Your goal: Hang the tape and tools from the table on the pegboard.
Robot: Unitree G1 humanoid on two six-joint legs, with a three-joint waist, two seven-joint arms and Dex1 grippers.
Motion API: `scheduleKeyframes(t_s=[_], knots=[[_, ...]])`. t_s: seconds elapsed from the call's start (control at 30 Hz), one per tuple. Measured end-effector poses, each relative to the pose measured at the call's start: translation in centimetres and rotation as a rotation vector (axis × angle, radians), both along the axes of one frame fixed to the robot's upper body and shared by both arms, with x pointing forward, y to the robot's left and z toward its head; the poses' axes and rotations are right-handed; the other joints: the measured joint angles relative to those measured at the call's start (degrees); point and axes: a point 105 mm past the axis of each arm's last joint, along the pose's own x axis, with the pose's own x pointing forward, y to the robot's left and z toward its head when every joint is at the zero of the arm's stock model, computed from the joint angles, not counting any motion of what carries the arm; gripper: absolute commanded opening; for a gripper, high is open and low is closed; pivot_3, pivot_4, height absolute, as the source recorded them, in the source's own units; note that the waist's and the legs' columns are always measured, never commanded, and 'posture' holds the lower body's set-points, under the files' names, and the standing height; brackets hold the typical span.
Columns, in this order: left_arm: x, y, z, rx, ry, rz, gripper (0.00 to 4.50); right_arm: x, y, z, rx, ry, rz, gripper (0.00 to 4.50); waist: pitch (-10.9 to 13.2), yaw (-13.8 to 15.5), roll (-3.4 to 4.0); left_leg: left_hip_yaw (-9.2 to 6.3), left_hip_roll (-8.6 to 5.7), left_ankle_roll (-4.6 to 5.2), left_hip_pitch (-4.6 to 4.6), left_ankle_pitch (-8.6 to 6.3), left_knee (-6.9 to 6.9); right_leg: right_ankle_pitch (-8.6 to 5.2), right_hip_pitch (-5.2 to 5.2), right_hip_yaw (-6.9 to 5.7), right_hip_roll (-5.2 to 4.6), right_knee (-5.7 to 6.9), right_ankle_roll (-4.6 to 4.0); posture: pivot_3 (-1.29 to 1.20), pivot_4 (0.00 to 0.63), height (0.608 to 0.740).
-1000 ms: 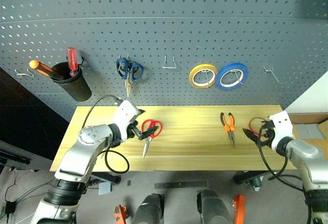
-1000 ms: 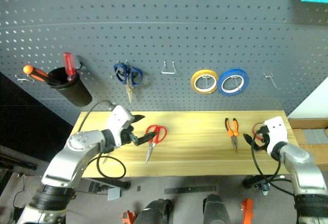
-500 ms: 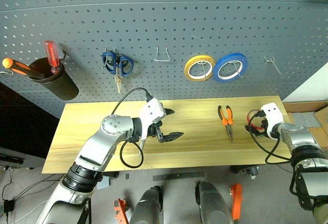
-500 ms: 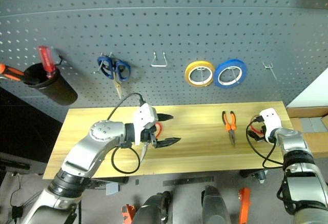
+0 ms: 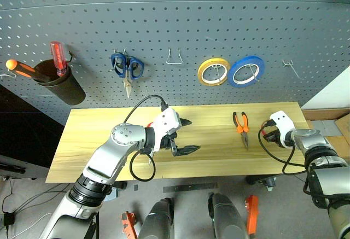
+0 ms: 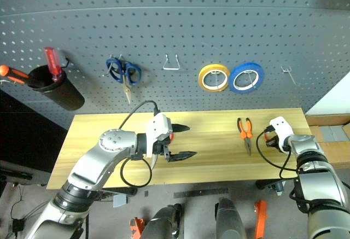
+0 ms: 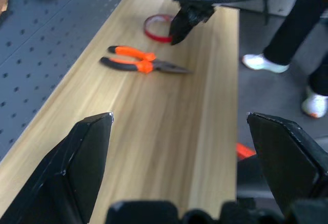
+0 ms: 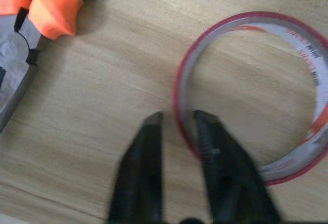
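- Right gripper (image 8: 177, 119): jaws slightly open astride the wall of the tape (image 8: 287, 101), one finger outside the ring, one inside; the tape lay flat on the table (image 8: 102, 111), the rest of its loop beyond the tips.
- Risk: the wall looked thin and pliant, so the pinch could likely slip or buckle the ring on lifting, dropping it short of the pegboard (image 5: 180, 25).
- Tape: a thin red ring, pale inside, with a wide hole.
- Pliers (image 8: 31, 14): orange and black, just beside the jaws, apart from the tape.
- Left gripper (image 5: 185, 136): jaws released, empty, above the table; scissors (image 5: 150, 125) mostly hidden behind its wrist.
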Motion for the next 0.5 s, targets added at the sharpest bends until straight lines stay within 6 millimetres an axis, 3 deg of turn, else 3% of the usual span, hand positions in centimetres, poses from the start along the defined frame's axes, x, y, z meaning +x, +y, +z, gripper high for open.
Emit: scheduleKeyframes(t_s=[0.2, 0.37, 0.5], knots=[[-0.1, -0.2, 0.4, -0.002, -0.010, 0.002, 4.50, 0.3, -0.2, 0.2, -0.043, -0.040, 0.008, 0.01, 0.4, 0.1, -0.34, 0.00, 0.04, 0.02, 0.00, -0.01, 0.00, 0.00, 0.01, 0.01, 0.01, 0.01, 0.00, -0.07, 0.363, 0.740], [0.6, 0.4, 1.1, -0.021, -0.043, 0.066, 4.50, 0.7, -0.1, 1.3, -0.095, -0.137, 0.059, 0.01, 2.4, 0.1, -0.69, 0.02, 0.09, 0.03, -0.01, -0.02, 0.03, 0.06, 0.00, 0.07, 0.05, 0.04, -0.02, -0.07, 0.404, 0.740], [0.7, 0.1, 1.5, -0.047, -0.056, 0.087, 4.50, -1.1, 0.7, 2.5, -0.123, -0.239, 0.087, 0.01, 3.6, 0.5, -0.29, -0.01, 0.11, 0.01, -0.35, -0.01, 0.03, 0.06, -0.34, 0.04, 0.03, 0.07, -0.01, -0.07, 0.421, 0.740]])
